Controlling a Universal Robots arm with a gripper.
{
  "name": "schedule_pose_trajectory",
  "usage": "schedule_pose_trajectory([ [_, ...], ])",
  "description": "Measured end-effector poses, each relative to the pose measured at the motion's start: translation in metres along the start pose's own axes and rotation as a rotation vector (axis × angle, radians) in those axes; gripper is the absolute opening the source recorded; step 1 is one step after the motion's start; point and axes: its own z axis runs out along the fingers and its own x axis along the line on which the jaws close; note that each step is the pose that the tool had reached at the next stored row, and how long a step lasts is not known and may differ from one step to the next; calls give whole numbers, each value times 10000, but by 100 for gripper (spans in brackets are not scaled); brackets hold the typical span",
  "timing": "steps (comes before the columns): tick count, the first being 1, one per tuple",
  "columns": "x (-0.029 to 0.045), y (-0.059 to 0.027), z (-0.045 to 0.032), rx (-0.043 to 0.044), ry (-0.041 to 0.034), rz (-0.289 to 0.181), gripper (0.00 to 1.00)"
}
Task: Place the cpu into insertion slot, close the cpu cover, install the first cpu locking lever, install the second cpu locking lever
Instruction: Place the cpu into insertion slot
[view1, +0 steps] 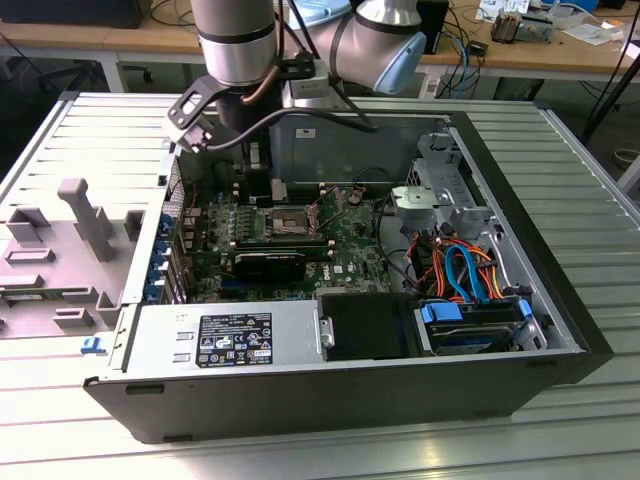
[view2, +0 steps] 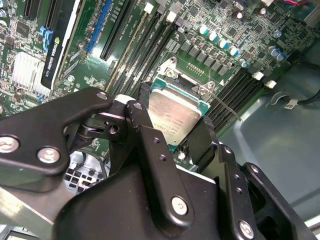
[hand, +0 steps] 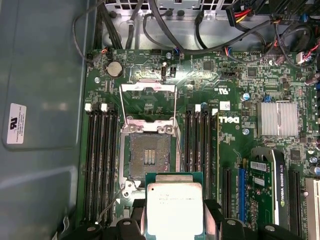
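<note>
The tool (hand: 174, 216) is closed down to the width of the cpu (hand: 174, 200) and has hold of it. Its black fingers (view2: 144, 132) press on two opposite edges of the chip. The cpu sits between the fingertips, flat and level with the green circuit board (hand: 200, 85) beneath it, with its silver-grey metal top facing away from the board. It is nearly square, so it has no real long axis. In the first wrist view its edges run parallel to the rim of the insertion slot (hand: 149, 156). Its green border shows along the free edge that points away from the tool's body.

The slot lies just beyond that free edge, past the fingertips, and its dark contact field is bare. The chip is held clear above the board, not seated. On the far side of the slot from the tool, the cpu cover (hand: 148, 88) is swung fully open. Its square window frames bare board. A thin locking lever (view2: 227, 107) juts out free beside the slot. Long black memory slots (hand: 102, 160) flank the slot on both sides of the tool.

In the exterior view the arm (view1: 236, 45) reaches down into an open computer case (view1: 300, 400) lying on a slatted metal desk (view1: 590, 430).
</note>
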Motion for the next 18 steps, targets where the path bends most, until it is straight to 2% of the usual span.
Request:
schedule_pose_trajectory([
  [18, 2, -72, -1, 0, 0, -1, 55],
])
